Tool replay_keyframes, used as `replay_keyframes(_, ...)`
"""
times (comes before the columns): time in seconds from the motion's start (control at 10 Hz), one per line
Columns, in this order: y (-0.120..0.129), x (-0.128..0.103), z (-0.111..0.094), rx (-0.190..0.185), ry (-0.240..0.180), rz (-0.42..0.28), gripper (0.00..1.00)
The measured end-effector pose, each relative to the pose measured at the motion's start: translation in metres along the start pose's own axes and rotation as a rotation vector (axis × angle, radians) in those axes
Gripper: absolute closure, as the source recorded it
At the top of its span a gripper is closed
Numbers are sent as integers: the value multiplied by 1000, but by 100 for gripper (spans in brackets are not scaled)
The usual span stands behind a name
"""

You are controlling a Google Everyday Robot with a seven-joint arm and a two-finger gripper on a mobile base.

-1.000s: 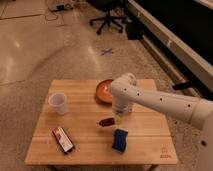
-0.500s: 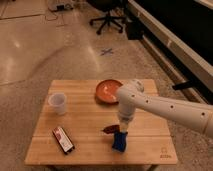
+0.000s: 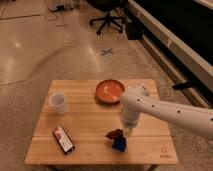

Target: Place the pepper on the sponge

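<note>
Blue block sponge (image 3: 119, 145) low on the butcher-block table (image 3: 95, 122), close to the front edge and a little right of centre. Just above it in the view, touching its top or just over it: small dark red pepper (image 3: 115, 134), lying roughly crosswise, narrow end toward the left. Cannot tell whether resting on the sponge or just clear of it.

Hard against the pepper's right end, the gripper (image 3: 126, 132), pointing straight down at the end of a thick white arm (image 3: 165, 114) reaching in from the right edge of the view. Cannot tell whether open or closed, nor whether clamped on the pepper; tip merging with pepper and sponge from this angle.

Round orange-red bowl (image 3: 110, 91) at the back of the table, right of centre, just behind the arm's bend and well apart from the sponge. Pale translucent cup (image 3: 58, 103) upright on the left side, toward the back. Flat red-and-black packet (image 3: 63, 139) near the front left, lying at an angle, well apart from the sponge.

Beyond the table, speckled polished floor (image 3: 45, 55) with a small blue cross (image 3: 106, 51) marked on it; farther back, a black office chair (image 3: 107, 20) on castors.
</note>
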Motion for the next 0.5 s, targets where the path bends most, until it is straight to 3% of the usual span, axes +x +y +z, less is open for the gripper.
replay_keyframes(0.4,5,14,10,-24,-14,39,24)
replay_keyframes(0.5,4,15,12,-25,-18,45,20)
